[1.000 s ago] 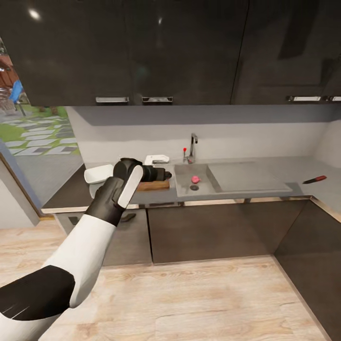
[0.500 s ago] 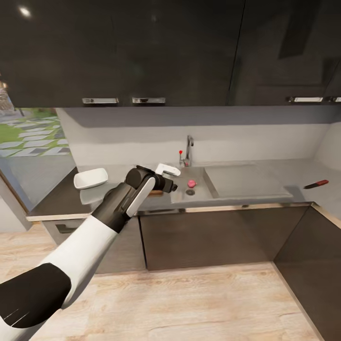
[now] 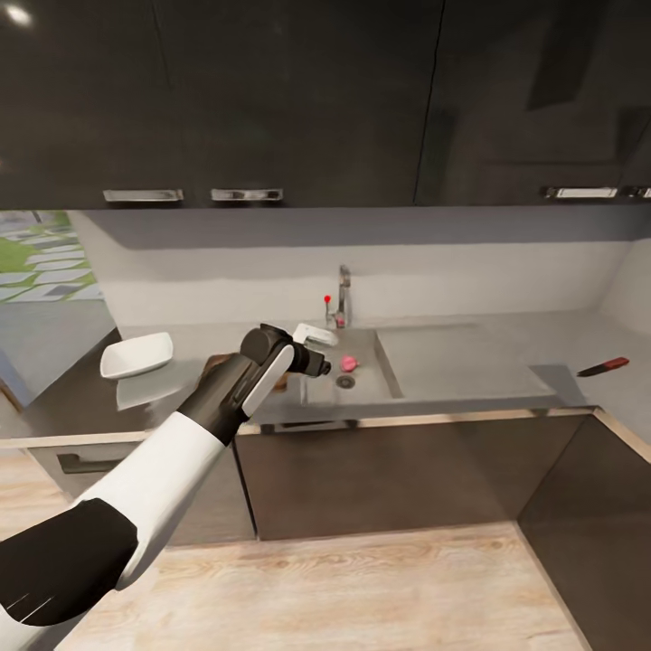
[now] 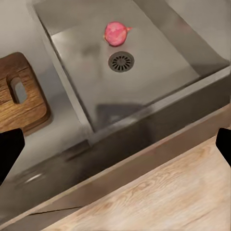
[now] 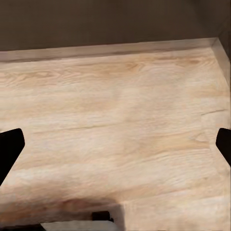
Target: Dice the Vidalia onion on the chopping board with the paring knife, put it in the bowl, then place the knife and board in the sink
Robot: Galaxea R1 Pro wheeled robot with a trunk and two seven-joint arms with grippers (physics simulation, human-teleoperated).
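Sweeping left to right along the counter (image 3: 163, 384): the white bowl (image 3: 136, 354) sits at the far left, further left in the head view than a second ago, because the whole picture has shifted as the robot has rolled and turned toward the basin; the bowl itself has not moved. Next comes the chopping board (image 4: 19, 98), its dark wood end with the handle slot lying just beside the basin's rim, mostly hidden behind the arm in the head view. The left gripper (image 3: 321, 366) has swung out past the board and now hangs over the near edge of the sink (image 3: 371, 380); a second ago it was above the board. In the left wrist view its fingers (image 4: 9, 149) show as dark tips at either edge, spread wide with nothing between them. The Vidalia onion (image 4: 117, 33), pinkish, rests on the basin floor just beside the round drain (image 4: 121, 61), well apart from the fingers. Far right on the counter lies the paring knife (image 3: 604, 366), untouched. The right fingers (image 5: 10, 147) are likewise parted, over bare wooden floor (image 5: 120, 120). I judge the approach nearly done: the left arm needs to reach forward and down for the onion
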